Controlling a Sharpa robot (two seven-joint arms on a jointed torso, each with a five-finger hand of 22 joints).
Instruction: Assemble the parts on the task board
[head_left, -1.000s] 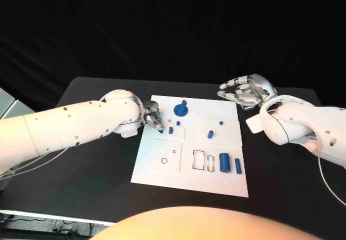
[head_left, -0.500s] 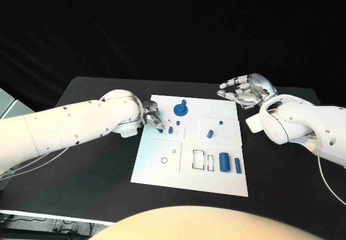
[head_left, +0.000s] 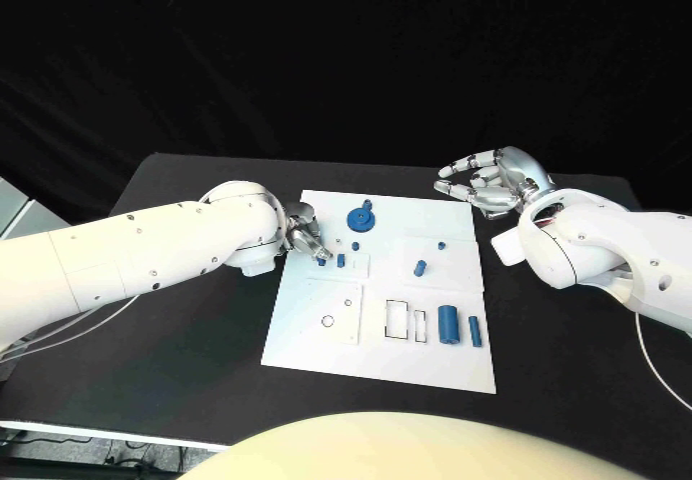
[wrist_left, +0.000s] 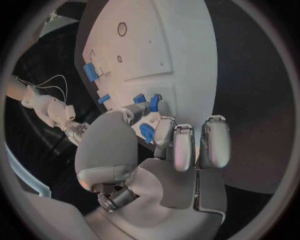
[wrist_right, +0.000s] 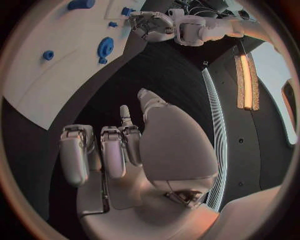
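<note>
Up close, left hand (wrist_left: 164, 131) pinching a small blue part (wrist_left: 147, 132); right hand (head_left: 490, 182) loosely spread.

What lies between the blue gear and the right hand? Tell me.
Only bare white task board and black table; nothing lies between the blue gear and the right hand, in the head view.

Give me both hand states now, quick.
Left hand: pinching a small blue part at the task board.
Right hand: open, holding nothing.
</note>
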